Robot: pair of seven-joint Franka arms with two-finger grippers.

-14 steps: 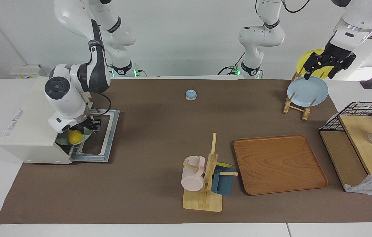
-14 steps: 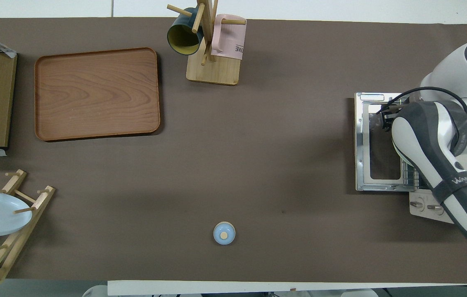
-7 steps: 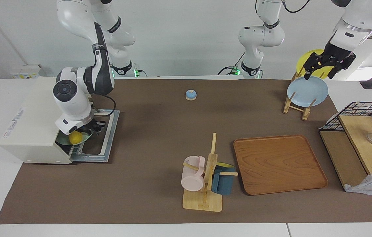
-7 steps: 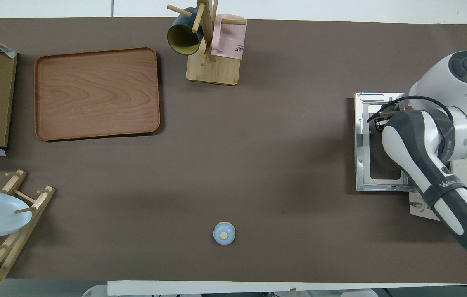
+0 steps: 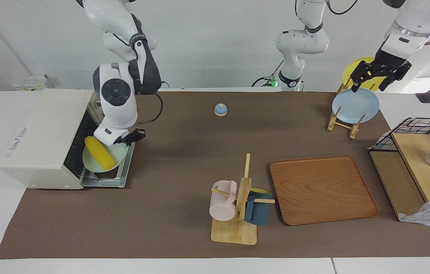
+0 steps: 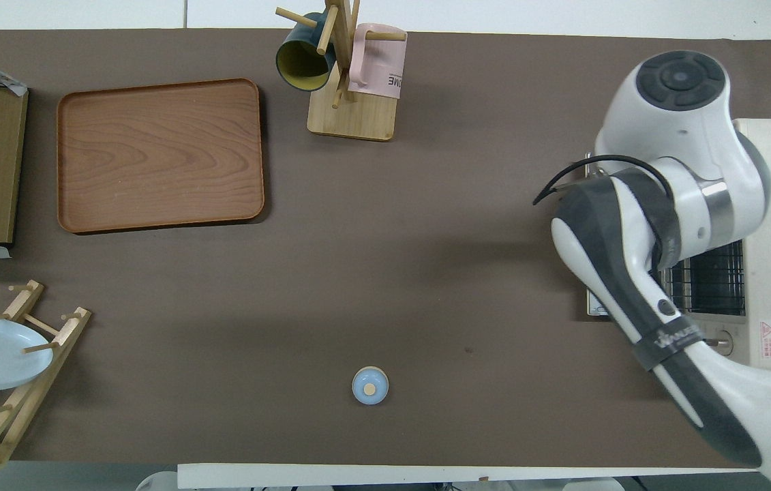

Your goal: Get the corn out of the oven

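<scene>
Over the oven's lowered door, the right gripper (image 5: 130, 139) sits at the rim of a pale green plate (image 5: 118, 156); whether its jaws clamp that rim cannot be told. On this plate lies the corn (image 5: 99, 152), just in front of the oven (image 5: 43, 140) opening, at the right arm's end of the table. Above the blue plate (image 5: 355, 105) in the wooden rack, the left gripper (image 5: 370, 82) waits with jaws spread.

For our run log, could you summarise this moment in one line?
right gripper: holding pale green plate | corn: on plate, over open oven door | left gripper: waiting over plate rack
</scene>
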